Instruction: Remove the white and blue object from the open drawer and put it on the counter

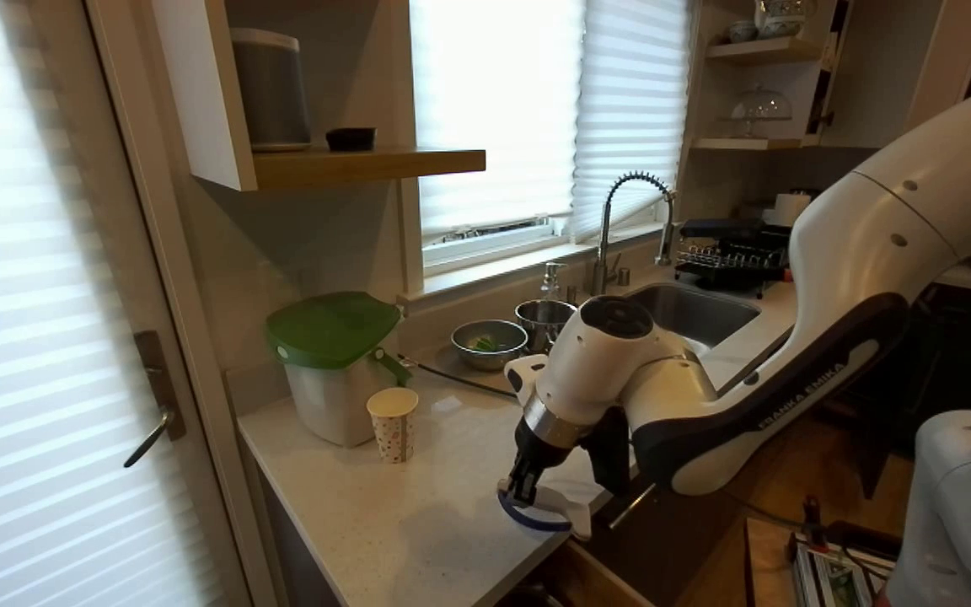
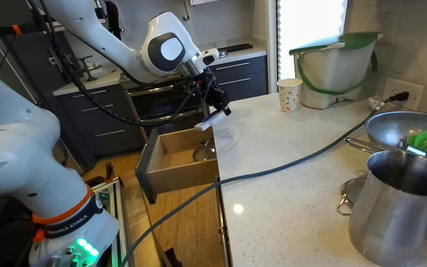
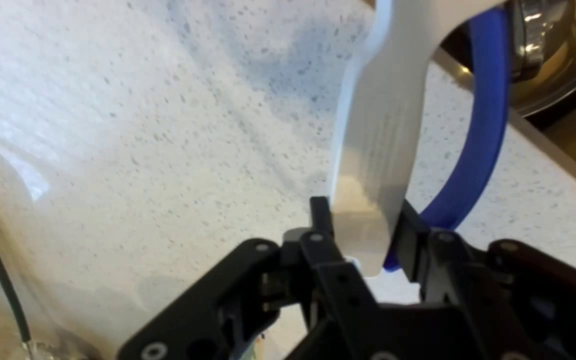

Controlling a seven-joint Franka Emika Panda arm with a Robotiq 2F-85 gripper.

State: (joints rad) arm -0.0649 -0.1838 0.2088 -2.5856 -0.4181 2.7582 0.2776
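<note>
The black gripper (image 3: 365,225) clamps the curved white-and-blue tool (image 2: 212,121) over the far left edge of the pale speckled counter (image 2: 265,129), so I'd call the carry nearly done, with a shift right and lowering next.

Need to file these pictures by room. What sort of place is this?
A kitchen, probably in a home. What shows it: a sink, the curved faucet beside it, and a metal bowl standing on the long pale counter.
</note>
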